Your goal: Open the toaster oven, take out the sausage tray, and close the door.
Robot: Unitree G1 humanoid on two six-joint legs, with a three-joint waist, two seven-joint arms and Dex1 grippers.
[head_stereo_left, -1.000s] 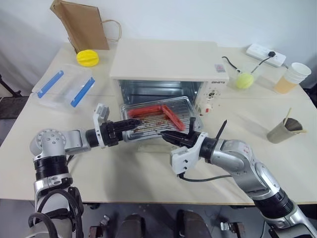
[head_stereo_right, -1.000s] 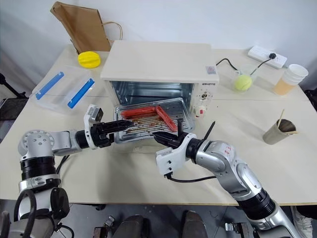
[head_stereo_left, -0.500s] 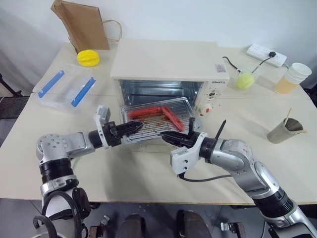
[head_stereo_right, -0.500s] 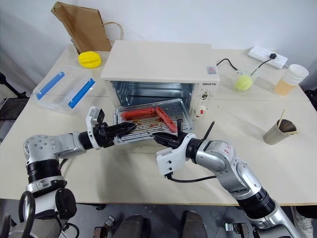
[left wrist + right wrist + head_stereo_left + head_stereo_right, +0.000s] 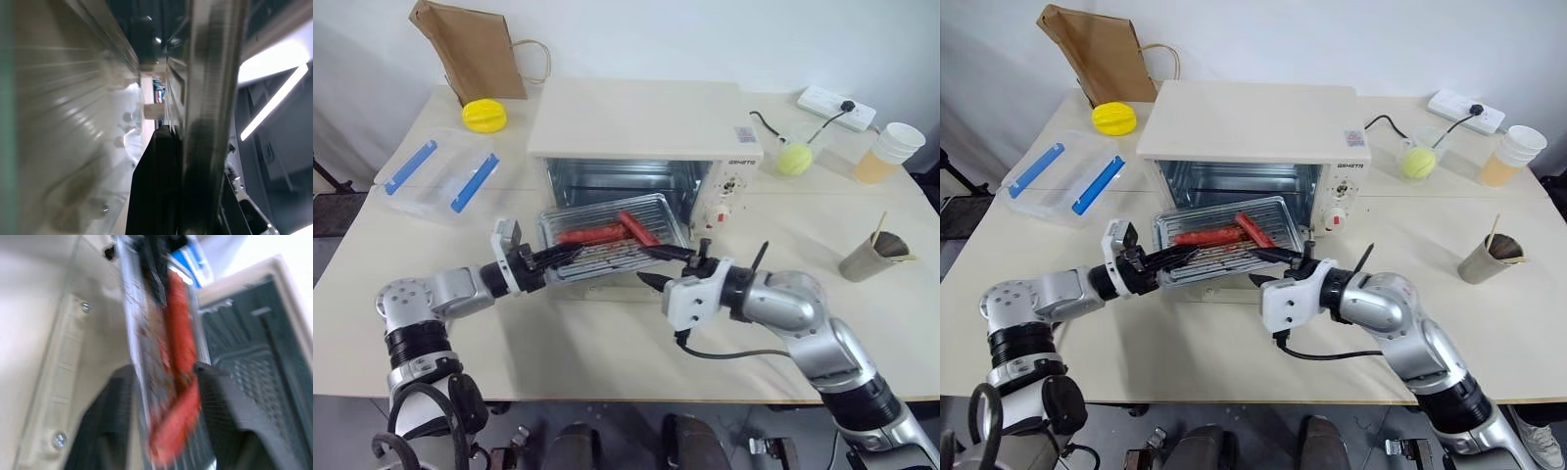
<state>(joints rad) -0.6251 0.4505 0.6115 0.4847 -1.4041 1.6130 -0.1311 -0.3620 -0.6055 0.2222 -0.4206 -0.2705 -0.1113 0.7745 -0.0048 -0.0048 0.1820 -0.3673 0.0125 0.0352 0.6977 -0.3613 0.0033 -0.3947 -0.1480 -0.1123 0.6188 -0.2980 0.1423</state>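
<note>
Currently left gripper (image 5: pixel 570 254) is clamping the sausage tray's (image 5: pixel 607 238) stiff, slippery rim — right gripper (image 5: pixel 668 265) standing parted astride its opposite corner.

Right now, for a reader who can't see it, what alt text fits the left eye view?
The sausage tray is held out in front of the open toaster oven, with the left gripper shut on its left edge and the right gripper straddling its right edge, jaws apart. Around them the table holds a clear box, cups and a paper bag.
</note>
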